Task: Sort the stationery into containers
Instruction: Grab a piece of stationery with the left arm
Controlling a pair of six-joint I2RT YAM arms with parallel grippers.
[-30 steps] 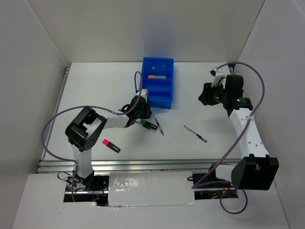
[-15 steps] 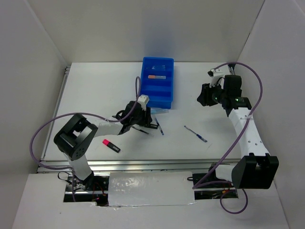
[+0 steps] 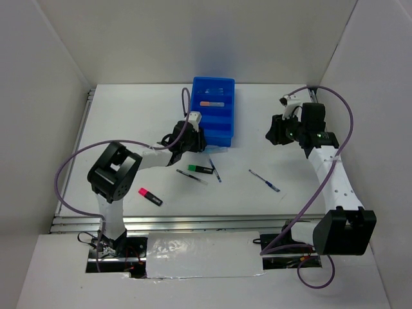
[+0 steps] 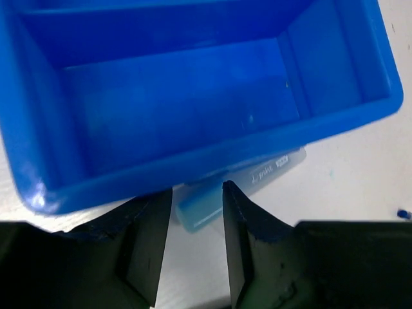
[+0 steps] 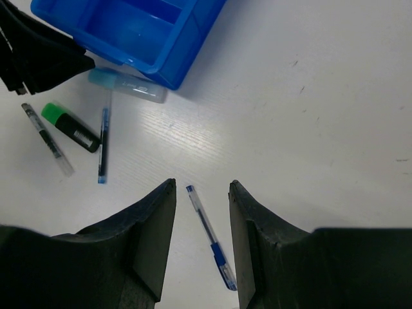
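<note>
The blue tray [image 3: 214,109] lies at the table's middle back, with an orange marker [image 3: 210,103] in one compartment. My left gripper [image 3: 193,138] is open at the tray's near left corner. In the left wrist view its jaws [image 4: 196,190] stand apart around the blue-capped end of the clear bottle [image 4: 238,187], which lies against the tray wall [image 4: 212,154]. The green highlighter [image 3: 201,169], a dark pen [image 3: 192,176], a blue pen [image 3: 215,170] and the pink highlighter [image 3: 150,197] lie on the table. My right gripper [image 5: 201,187] is open above another blue pen [image 5: 209,235].
The tray's near compartment [image 4: 180,96] holds nothing. White walls enclose the table on three sides. A metal rail [image 3: 167,222] runs along the near edge. In the right wrist view the bottle [image 5: 127,85], green highlighter [image 5: 69,129] and tray [image 5: 129,26] lie to the left.
My left gripper has moved from the green highlighter and pens back toward the tray's near corner. The green highlighter now lies uncovered on the table. The right arm barely moved.
</note>
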